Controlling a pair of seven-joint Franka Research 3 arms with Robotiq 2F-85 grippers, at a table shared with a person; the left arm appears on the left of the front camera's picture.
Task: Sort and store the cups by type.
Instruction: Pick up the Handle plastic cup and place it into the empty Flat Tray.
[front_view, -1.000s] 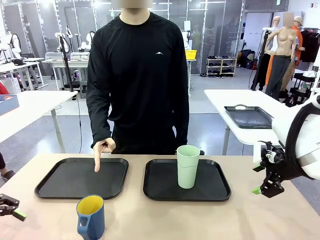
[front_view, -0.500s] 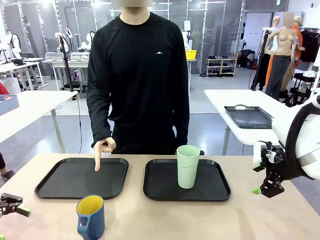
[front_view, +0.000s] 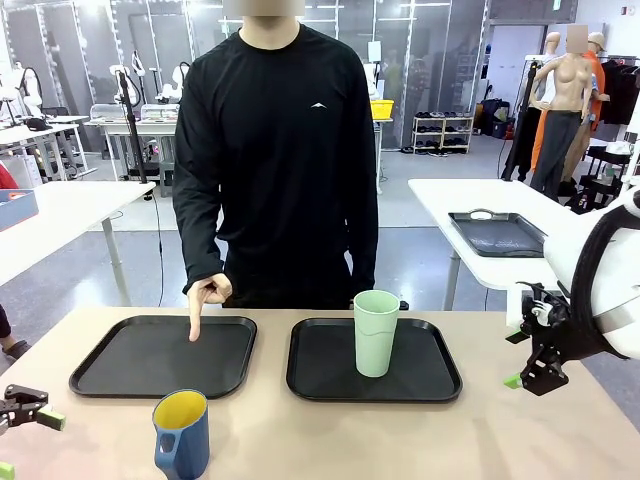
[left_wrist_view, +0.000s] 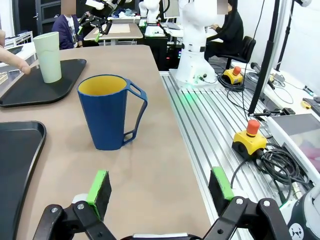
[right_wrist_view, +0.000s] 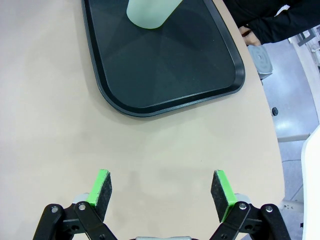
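Since a second ago, only one item has shifted: the left gripper (front_view: 28, 445) has edged right along the near left edge of the table (front_view: 400, 440), toward the mug. All else stands as it was.

- Left gripper: jaws spread wide, nothing between them. Your left wrist view has it lined up on the mug, short of contact. The front view crops it, so the gap is hard to judge.
- Right gripper (right_wrist_view: 162, 189): jaws wide, empty, parked over bare table near the right tray.
- Dark blue mug (front_view: 182, 435): upright on the table, just near of the left tray (front_view: 150, 360), handle turned aside from the gripper's line.
- Mint-green tumbler (front_view: 376, 333): upright on the right tray (front_view: 330, 370), probably already stored.
- Person's hand (front_view: 208, 295): forefinger pointing down at the far edge of the left tray.

Step in hand: approach to the mug. Next you need to straddle its body clear of the handle, close, lift, and carry it far onto the left tray.
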